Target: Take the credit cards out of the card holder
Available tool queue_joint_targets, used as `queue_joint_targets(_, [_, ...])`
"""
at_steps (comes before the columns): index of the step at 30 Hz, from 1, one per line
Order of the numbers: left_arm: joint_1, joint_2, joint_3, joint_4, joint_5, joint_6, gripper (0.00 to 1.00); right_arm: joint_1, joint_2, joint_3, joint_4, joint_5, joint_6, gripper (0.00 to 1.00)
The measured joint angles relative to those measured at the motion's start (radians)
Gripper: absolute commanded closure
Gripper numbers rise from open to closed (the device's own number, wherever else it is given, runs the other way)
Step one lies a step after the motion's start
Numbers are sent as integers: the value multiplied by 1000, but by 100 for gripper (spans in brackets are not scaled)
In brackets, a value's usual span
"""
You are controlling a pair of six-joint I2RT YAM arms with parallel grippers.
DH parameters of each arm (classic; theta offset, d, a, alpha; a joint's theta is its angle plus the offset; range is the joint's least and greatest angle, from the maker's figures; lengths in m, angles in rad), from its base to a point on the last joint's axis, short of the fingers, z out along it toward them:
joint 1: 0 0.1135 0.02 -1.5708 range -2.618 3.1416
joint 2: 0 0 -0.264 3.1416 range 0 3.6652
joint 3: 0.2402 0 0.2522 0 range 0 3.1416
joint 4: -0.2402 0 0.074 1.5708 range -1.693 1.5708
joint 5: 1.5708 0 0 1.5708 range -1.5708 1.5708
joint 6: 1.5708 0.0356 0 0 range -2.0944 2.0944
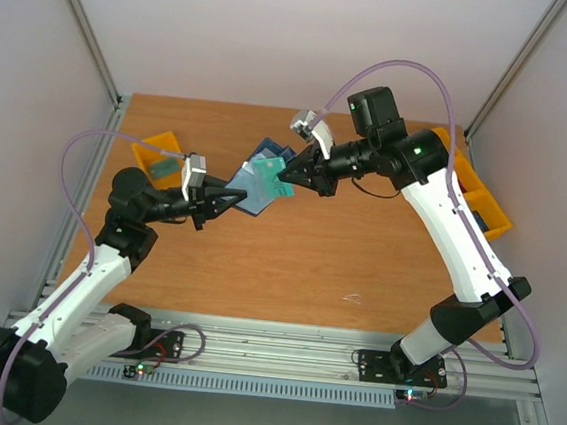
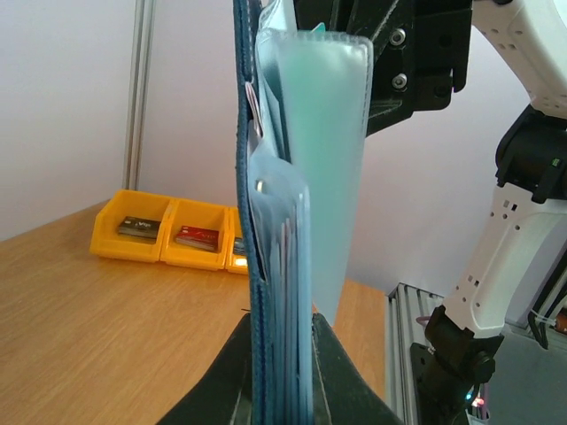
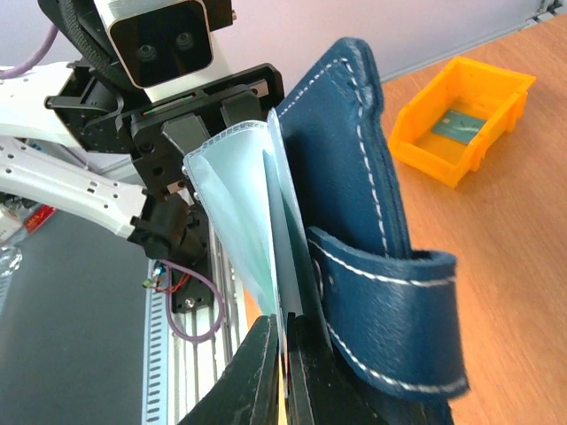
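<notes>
The dark navy card holder (image 1: 258, 182) hangs open in mid-air between both arms, above the table. My left gripper (image 1: 232, 200) is shut on its lower edge; the left wrist view shows the navy cover (image 2: 251, 266) and several pale sleeves (image 2: 323, 133) clamped between my fingers (image 2: 282, 323). My right gripper (image 1: 285, 178) is shut on a thin pale leaf (image 3: 282, 221) beside the navy cover (image 3: 354, 177); I cannot tell whether it is a sleeve or a credit card. The snap tab (image 3: 390, 301) loops out loose.
A yellow bin (image 1: 164, 154) with a teal card stands at the back left. Joined yellow bins (image 1: 476, 191) stand at the back right; they hold small flat cards, one dark (image 2: 140, 227) and one red (image 2: 198, 235). The wooden table (image 1: 309, 265) lies below.
</notes>
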Motion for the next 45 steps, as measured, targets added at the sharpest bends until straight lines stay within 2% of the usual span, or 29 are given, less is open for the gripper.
queue_joint_targets(6, [0,0,0,1,0,3,100,-13,19,40,-52,-7,-8,99])
queue_joint_targets(12, [2,16,0,13,-31,-60,98,21,86,37,42,-44,74,99])
queue_joint_targets(18, [14,47,0,7,-58,-104,77,26,152,56,89,-51,130,99])
queue_joint_targets(21, [13,48,0,16,-56,-111,62,31,154,56,99,-53,135,99])
queue_joint_targets(24, [6,48,1,36,-51,-109,57,45,156,56,105,-54,136,99])
queue_joint_targets(25, [6,48,1,41,-46,-109,60,47,158,56,106,-54,136,99])
queue_joint_targets(28, [6,48,1,50,-39,-109,92,51,160,56,105,-58,136,99])
queue_joint_targets(29, [6,48,1,50,-41,-111,99,51,160,56,105,-65,135,99])
queue_joint_targets(32, [8,48,1,49,-47,-112,100,52,160,58,102,-80,125,98])
queue_joint_targets(34, [6,48,1,49,-49,-114,100,52,160,58,99,-82,117,92])
queue_joint_targets(37, [6,47,1,49,-49,-110,100,51,160,58,93,-81,100,89])
queue_joint_targets(45, [2,47,0,46,-60,-109,100,21,116,-3,73,-31,83,88])
